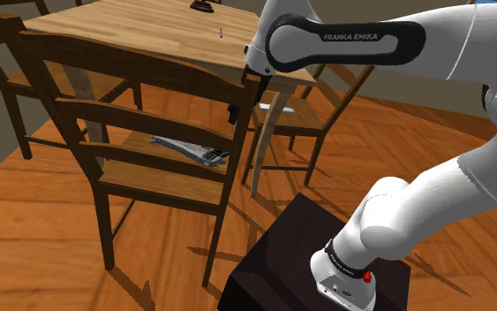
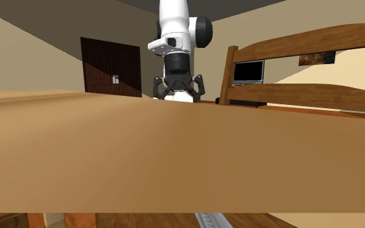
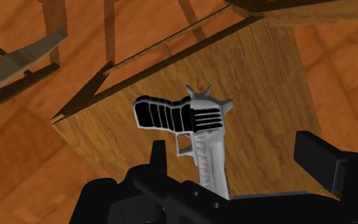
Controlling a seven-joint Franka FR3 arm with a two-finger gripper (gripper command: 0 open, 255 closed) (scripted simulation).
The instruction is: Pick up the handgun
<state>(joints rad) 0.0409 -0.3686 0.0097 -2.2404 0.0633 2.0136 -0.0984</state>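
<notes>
handgun [image 3: 190, 127], silver with a black grip, lies flat on the wooden chair seat [image 3: 260, 83]. the end effector [image 3: 233, 151] hangs above it, fingers wide, barrel between them untouched. we judge this the approach; next, descend and close. wrist view gives the ribbed grip, shoulder view the chair's place by the surface [image 1: 149, 31].

Silver-grey handgun [image 3: 196, 127] with ribbed black grip, flat on its side on the wooden chair seat [image 3: 260, 89].
</notes>
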